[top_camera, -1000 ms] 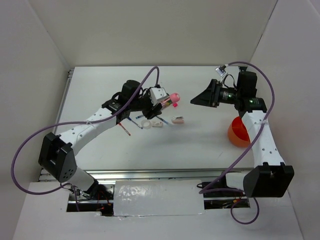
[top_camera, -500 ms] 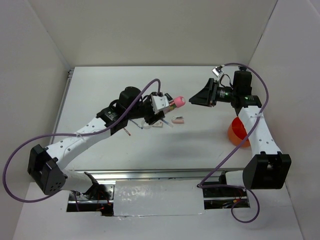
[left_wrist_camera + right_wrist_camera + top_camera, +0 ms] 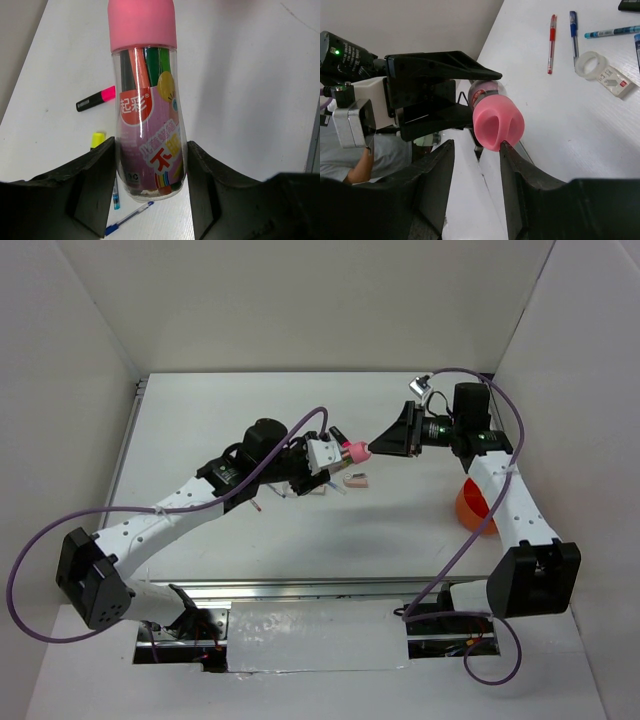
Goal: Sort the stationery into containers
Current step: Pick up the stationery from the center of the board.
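1. Stationery near mid-bench half buried in the top view beneath the left arm: only the end of a red pen (image 3: 257,506) poking out, plus one eraser (image 3: 318,487) and a second eraser (image 3: 355,480) lying clear, near each other but apart.
2. Left gripper (image 3: 338,452) clamped on the body of the pink tube (image 3: 352,449), held off the table over mid-bench, cap aimed toward the right edge. Bottom of the tube visible between the dark fingers (image 3: 95,185) in the left wrist view.
3. Right gripper (image 3: 380,443) with jaws parted, fingertips close to the tube's pink cap. Impossible to judge whether either finger touches the cap.
4. Orange cup (image 3: 478,508) close to the right edge, seen only from above and largely covered by the right forearm. Contents not made out.
5. Shown by the left wrist camera: printed label and coloured pens inside the clear tube, a highlighter (image 3: 95,100) with a pink cap, a yellow cap (image 3: 98,139) with its body hidden behind a finger, and a blue pen (image 3: 127,219).
6. Shown by the right wrist camera: tape ring (image 3: 590,65) right beside an eraser, a teal pen (image 3: 615,31) cut off at the frame edge, and a dark item clipped at the top corner, too little to name.
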`<state>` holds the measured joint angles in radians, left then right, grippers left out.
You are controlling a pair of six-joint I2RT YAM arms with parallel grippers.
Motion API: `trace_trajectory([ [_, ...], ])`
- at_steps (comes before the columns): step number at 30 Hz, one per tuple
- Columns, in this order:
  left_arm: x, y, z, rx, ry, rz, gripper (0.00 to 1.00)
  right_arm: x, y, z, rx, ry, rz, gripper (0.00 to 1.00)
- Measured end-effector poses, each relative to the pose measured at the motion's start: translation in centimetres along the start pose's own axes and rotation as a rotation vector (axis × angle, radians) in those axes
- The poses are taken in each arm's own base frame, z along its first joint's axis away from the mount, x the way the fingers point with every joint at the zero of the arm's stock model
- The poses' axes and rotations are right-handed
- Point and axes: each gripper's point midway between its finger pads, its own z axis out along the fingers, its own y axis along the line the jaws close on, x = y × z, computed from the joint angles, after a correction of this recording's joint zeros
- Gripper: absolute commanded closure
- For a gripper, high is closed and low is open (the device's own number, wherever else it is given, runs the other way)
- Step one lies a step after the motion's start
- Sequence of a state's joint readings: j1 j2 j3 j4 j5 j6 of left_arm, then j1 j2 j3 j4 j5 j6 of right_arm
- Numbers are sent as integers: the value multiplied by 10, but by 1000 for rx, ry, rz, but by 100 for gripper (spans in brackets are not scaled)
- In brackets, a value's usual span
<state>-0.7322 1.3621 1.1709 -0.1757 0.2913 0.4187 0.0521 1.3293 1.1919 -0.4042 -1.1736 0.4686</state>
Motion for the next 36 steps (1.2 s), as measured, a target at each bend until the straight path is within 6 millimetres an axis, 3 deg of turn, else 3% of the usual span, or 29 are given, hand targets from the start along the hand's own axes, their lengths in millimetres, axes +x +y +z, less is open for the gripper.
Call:
trace_trajectory([
  [11, 3, -4, 3, 15, 14, -3, 100, 2, -16, 5, 27, 9, 30, 50],
  [18, 2, -6, 3, 18, 12, -1, 100, 2, -23, 6, 44, 11, 45, 64],
  [30, 0, -4, 5, 21, 14, -7, 100, 4, -26, 7, 41, 22, 34, 74],
  [33, 3, -6, 7, 35, 26, -16, 91, 6, -28, 8, 41, 26, 29, 86],
  [34, 3, -6, 7, 36, 29, -17, 81, 6, -28, 8, 43, 27, 29, 92],
  [36, 4, -6, 7, 37, 32, -17, 72, 7, -30, 8, 51, 29, 37, 100],
])
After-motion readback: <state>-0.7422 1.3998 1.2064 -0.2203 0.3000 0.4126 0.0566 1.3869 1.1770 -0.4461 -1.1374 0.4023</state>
